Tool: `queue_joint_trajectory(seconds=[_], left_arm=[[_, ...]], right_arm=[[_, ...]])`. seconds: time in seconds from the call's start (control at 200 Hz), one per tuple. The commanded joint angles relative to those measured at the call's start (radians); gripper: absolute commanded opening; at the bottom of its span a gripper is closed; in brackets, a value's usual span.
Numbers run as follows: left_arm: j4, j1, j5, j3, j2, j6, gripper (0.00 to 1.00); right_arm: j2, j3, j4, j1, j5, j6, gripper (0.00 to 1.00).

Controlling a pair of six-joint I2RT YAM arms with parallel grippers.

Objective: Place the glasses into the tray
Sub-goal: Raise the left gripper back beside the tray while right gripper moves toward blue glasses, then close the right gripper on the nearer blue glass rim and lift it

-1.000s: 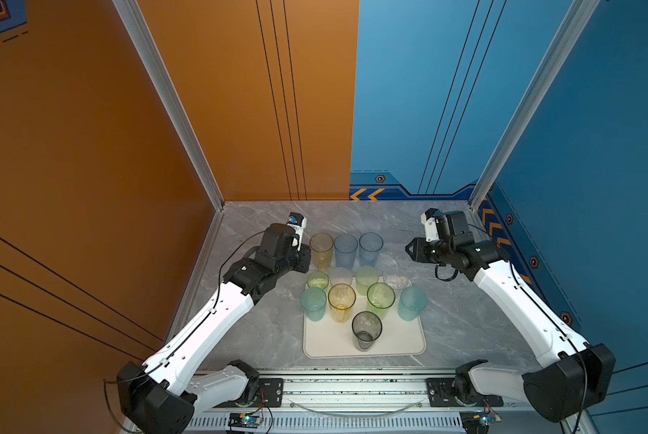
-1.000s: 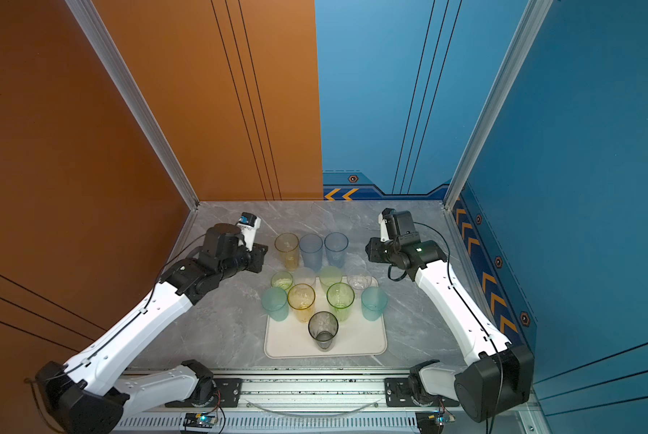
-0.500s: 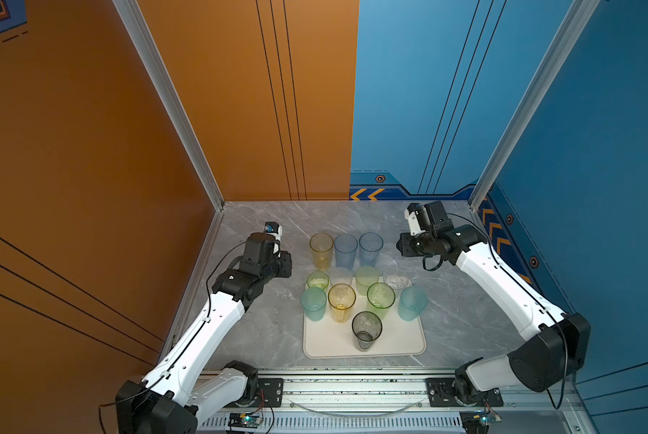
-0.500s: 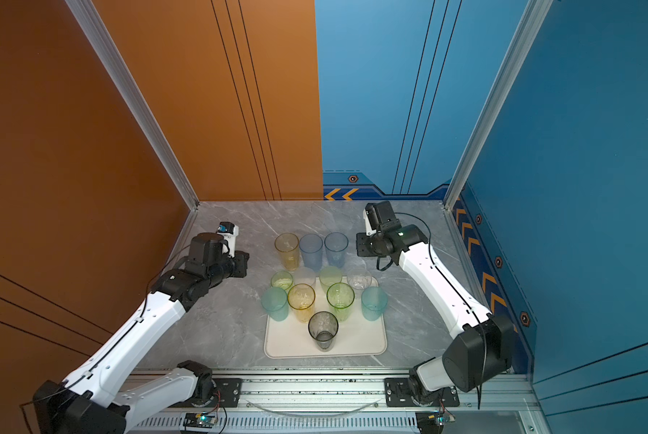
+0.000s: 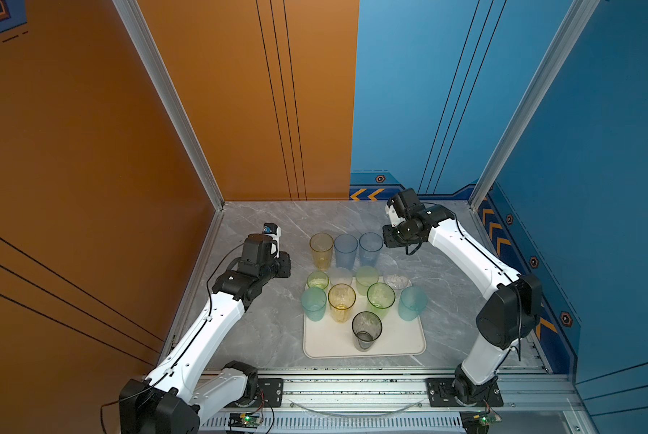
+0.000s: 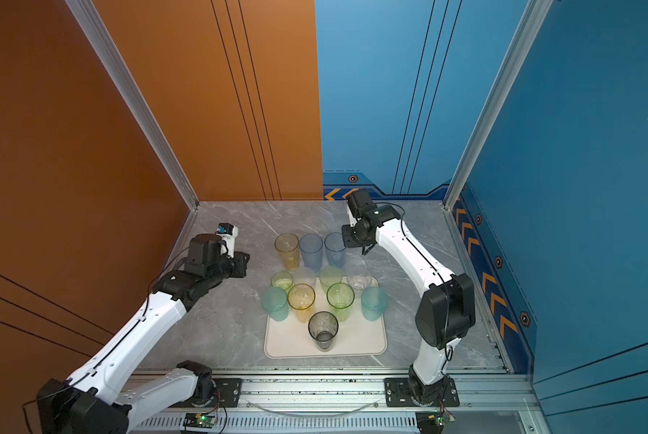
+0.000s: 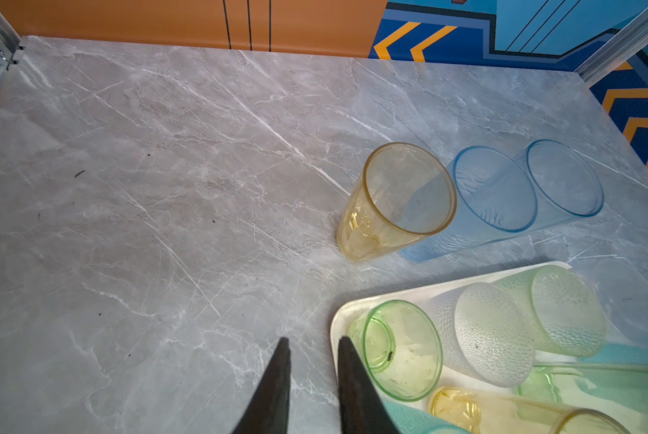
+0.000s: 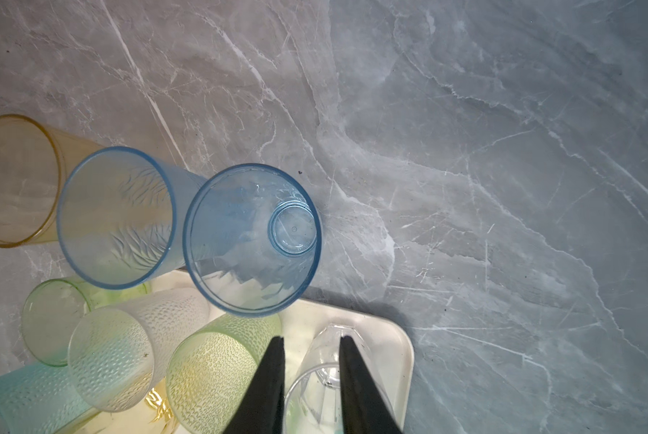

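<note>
A grey marble-patterned tabletop (image 5: 277,225) with white veins forms the floor of a booth. The back wall is split into an orange panel (image 5: 240,94) and a blue panel (image 5: 409,94), both crossed by thin dark lines. Aluminium posts (image 5: 172,101) mark the corners. The left side wall (image 5: 70,150) is orange and the right one (image 5: 615,188) is blue. Orange chevrons (image 5: 367,194) run along the blue base. A slotted aluminium rail (image 5: 352,390) edges the front under even light.

Grey glass (image 5: 367,327) alone on open tray (image 5: 403,342) front; back crowded
</note>
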Motion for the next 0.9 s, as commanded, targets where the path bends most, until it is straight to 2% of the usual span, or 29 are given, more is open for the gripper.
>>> queue_joint_trajectory(seconds=[0.0,0.17,0.891], left_arm=[[0.023,0.008,0.027,-0.022,0.012,-0.018,0.24],[0.025,0.011,0.035,-0.019,0.022,-0.016,0.24],[0.036,0.02,0.053,-0.023,0.043,-0.012,0.24]], right_arm=[[0.047,0.063,-0.074,0.011,0.037,-0.03,0.24],[0.097,0.099,-0.082,0.012,0.065,-0.035,0.24],[0.234,0.219,-0.094,-0.003,0.039,-0.039,0.2]])
